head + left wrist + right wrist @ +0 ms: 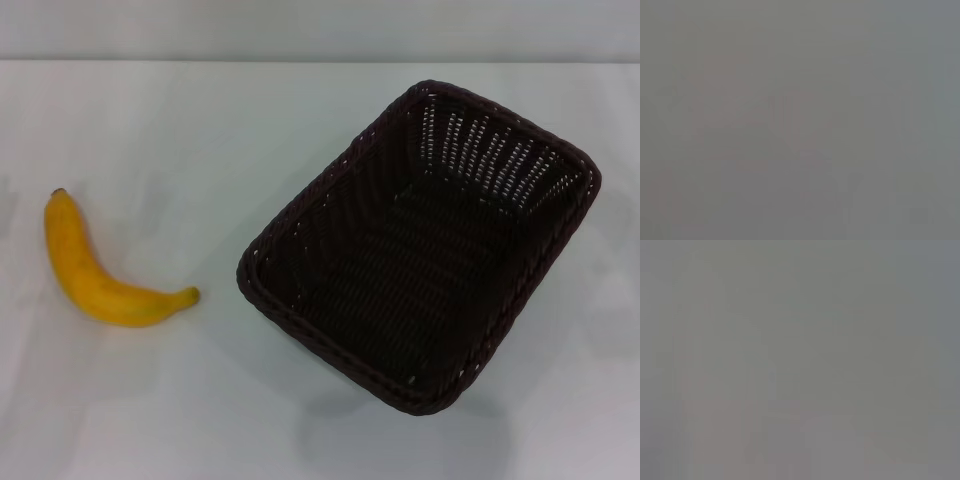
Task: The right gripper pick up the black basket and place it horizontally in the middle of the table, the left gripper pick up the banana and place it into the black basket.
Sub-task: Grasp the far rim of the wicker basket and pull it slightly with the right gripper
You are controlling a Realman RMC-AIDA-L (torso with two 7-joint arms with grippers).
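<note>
The black basket is a large dark woven rectangle lying at an angle on the right half of the white table, its long side running from near left to far right. It is empty. The banana is yellow and curved and lies on the table at the left, apart from the basket, its dark stem tip pointing away from me. Neither gripper shows in the head view. Both wrist views show only a flat grey blur with nothing to make out.
The table's far edge runs across the top of the head view, with a pale wall behind it.
</note>
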